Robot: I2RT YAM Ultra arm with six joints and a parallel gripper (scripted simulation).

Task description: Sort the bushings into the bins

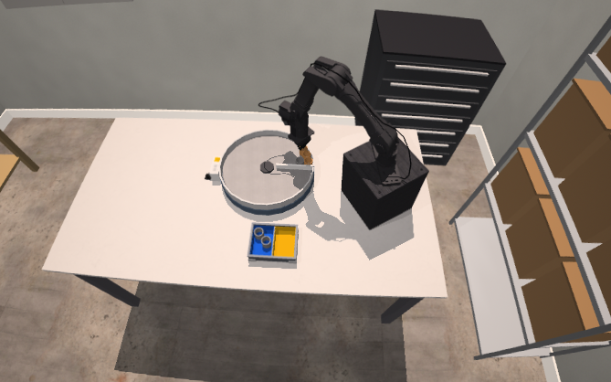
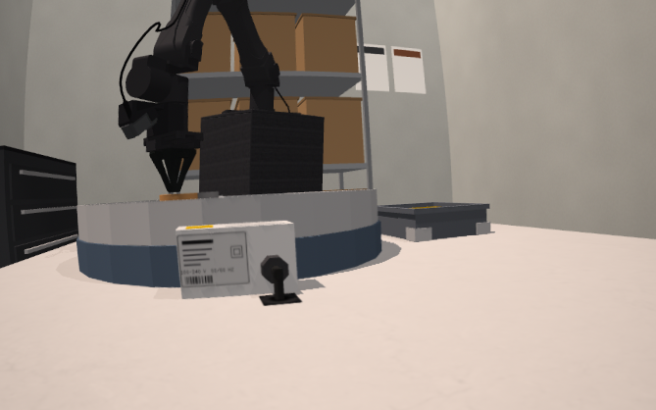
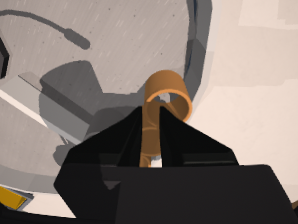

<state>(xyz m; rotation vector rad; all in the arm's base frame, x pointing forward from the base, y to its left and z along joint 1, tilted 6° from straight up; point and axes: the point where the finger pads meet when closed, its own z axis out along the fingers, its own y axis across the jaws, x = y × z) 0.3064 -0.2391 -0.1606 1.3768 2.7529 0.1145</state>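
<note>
A bronze bushing point(image 3: 167, 82) stands by the wall of the turntable point(image 1: 246, 182) point(image 2: 116, 219) point(image 3: 125, 45). More bronze point(image 3: 151, 141), apparently a second bushing, shows between and below my fingers in the wrist view. In the top view the bronze pieces point(image 1: 307, 157) run together; in the exterior view only a bronze top point(image 2: 182, 196) shows. My gripper point(image 1: 303, 147) point(image 2: 174, 191) point(image 3: 150, 113) points down at them, its fingers parted by a narrow gap, gripping nothing that I can make out. Two steel bushings point(image 1: 255, 233) point(image 1: 266, 246) stand in the blue bin point(image 1: 256, 249). The yellow bin point(image 1: 284, 241) is empty.
A pale bar point(image 1: 293, 166) point(image 3: 45, 110) crosses the turntable from the dark hub point(image 1: 267, 166) to the rim, close beside the bushings. A white control box point(image 1: 215, 168) point(image 2: 269, 239) stands against the turntable's far side from my black base point(image 1: 378, 189) point(image 2: 269, 152).
</note>
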